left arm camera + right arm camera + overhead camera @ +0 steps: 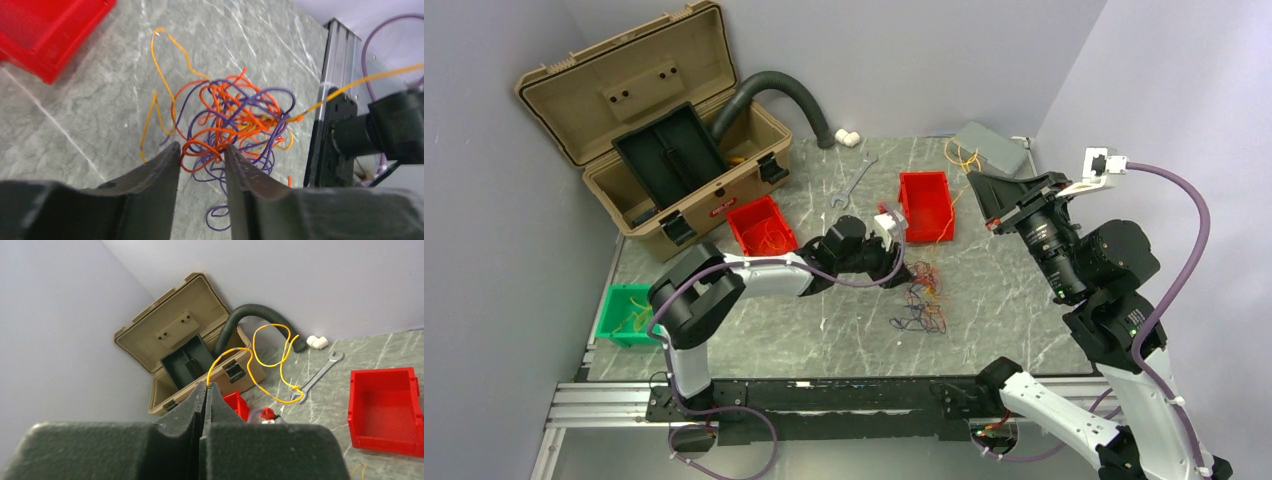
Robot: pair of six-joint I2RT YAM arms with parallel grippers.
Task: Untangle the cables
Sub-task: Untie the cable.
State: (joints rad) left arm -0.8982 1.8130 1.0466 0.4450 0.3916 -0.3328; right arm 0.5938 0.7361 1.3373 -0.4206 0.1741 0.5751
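Left gripper [201, 147], jaws parted, is straddling a tangle of thin orange, yellow and purple wires [235, 117]; right gripper [206, 385] is clenching a thin yellow strand [272, 325].

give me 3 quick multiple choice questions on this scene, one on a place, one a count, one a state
1. Where is the green bin?
A. at the left edge of the table
B. in the far right corner
C. dead centre

2. How many red bins are out?
A. one
B. two
C. three

3. The right pincer is:
A. wide open
B. shut on a yellow wire
C. shut on nothing

Answers:
1 A: the top view shows it at the left rim.
2 B: the top view shows one left of centre and one right of centre.
3 B: the wrist view shows the tips pressed together with the wire coming out between them.
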